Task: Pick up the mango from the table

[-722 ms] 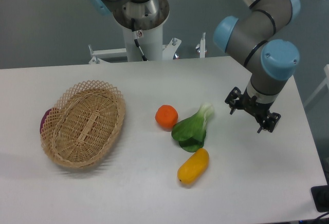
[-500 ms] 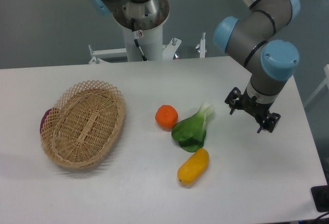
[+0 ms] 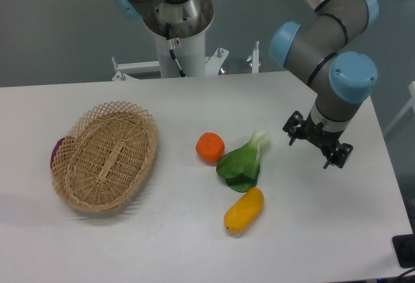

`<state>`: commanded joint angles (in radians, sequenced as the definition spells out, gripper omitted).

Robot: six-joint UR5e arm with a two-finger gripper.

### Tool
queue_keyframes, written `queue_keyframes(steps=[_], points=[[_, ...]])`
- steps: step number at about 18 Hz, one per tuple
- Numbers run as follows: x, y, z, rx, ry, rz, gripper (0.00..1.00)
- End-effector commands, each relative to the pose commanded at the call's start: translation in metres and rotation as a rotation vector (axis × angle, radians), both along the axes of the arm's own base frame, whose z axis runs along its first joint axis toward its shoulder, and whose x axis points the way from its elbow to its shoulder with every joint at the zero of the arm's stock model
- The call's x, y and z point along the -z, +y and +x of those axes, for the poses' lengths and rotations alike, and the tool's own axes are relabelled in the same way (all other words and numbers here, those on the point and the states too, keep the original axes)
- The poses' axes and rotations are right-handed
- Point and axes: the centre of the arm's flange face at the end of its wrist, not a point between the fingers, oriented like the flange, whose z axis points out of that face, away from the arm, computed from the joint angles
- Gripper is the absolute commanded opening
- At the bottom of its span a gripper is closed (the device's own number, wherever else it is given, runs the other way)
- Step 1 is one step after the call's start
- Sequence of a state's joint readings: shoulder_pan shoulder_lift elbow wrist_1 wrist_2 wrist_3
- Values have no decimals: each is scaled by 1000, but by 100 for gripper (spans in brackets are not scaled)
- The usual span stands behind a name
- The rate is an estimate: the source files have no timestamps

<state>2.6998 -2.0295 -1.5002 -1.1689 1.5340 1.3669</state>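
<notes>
The single fixed camera looked down across the table [image 3: 97,250], where the mango [image 3: 244,209] lay near the front edge, its long axis running diagonally from lower left to upper right, with the upper end just below the green leafy vegetable [image 3: 243,163] and possibly touching it. The gripper [image 3: 313,148] hung over the right side of the tabletop, holding nothing, its two dark fingers standing apart with open space between them. From the gripper, the mango lay to the left in the picture and nearer the camera, well apart from it, so I judged the coming move to be a sweep toward the front and left and then a descent, with the fingers turned to close across the fruit's narrow width instead of along its length. The round orange [image 3: 210,147] sat just beside the vegetable on its far left side, and a wicker basket [image 3: 107,156] stood well off at the left. No brand, label or writing could be read anywhere.
</notes>
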Motion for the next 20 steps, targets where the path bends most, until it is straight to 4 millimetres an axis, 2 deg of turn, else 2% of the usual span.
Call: queue_keyframes(steps=[7, 13, 16, 20], points=[[6, 1, 4, -29, -9, -2, 100], [9, 8, 8, -22, -15, -4, 100], [14, 22, 11, -83, -20, -4, 100], [28, 52, 24, -107, -28, -7, 100]])
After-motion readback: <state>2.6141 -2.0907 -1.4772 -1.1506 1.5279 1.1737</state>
